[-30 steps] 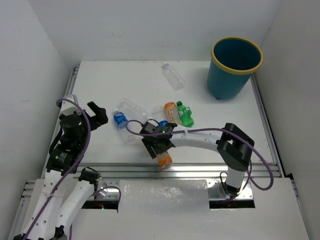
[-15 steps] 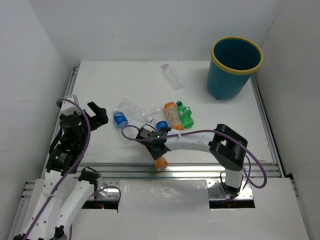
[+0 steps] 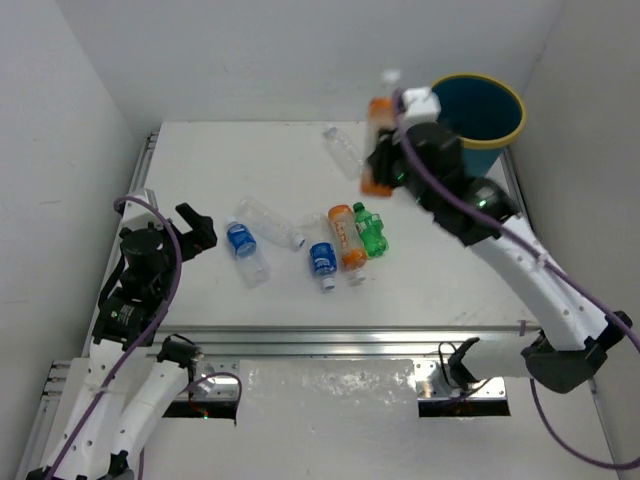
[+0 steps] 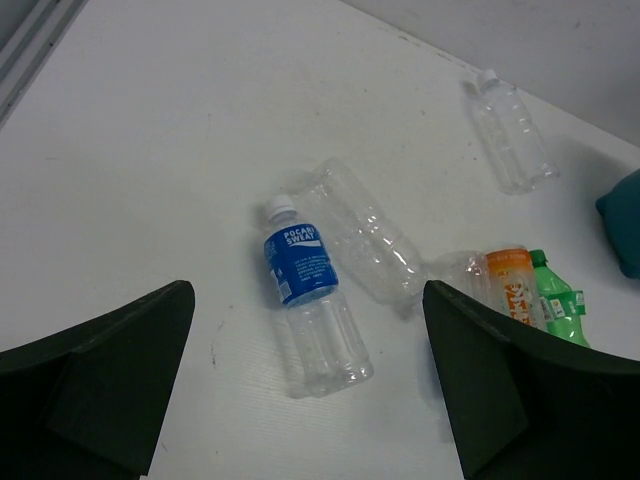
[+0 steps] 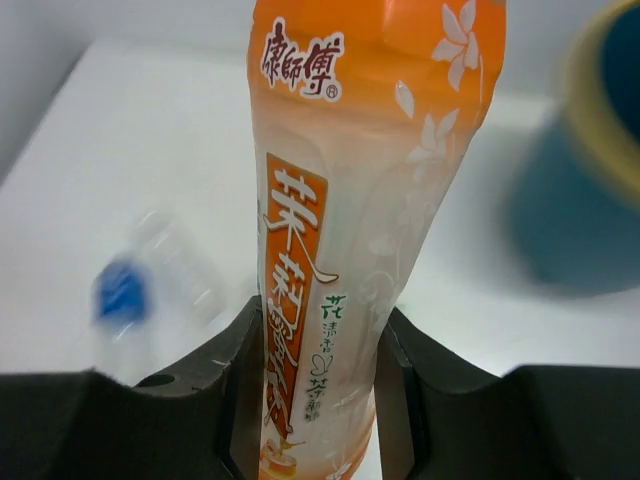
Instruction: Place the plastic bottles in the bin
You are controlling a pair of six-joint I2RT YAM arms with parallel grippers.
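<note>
Since it is bound for the bin [image 3: 455, 165] at the upper right, the orange bottle [image 3: 377, 140] hangs above the bench [image 3: 200, 160] just left of the rim, clenched in the right jaws, while the left jaws stand released and idle at the left edge.

Seven o'clock in the overhead view, here's the left arm [image 3: 130, 300]: white links, chunky black joint housings, a purple cable [image 3: 177, 260] looping wide around it. Up close, the left fingers [image 4: 100, 370] are dark, matte, wedge-shaped slabs with bevelled edges. Now across to four o'clock, the right arm [image 3: 535, 275]: a long white tube between black joints, a second purple cable [image 3: 418, 155] running over the black wrist, a white block [image 3: 420, 101] up at one o'clock. The right fingers [image 5: 170, 400] are black and smooth-edged, one showing a small round recess.
</note>
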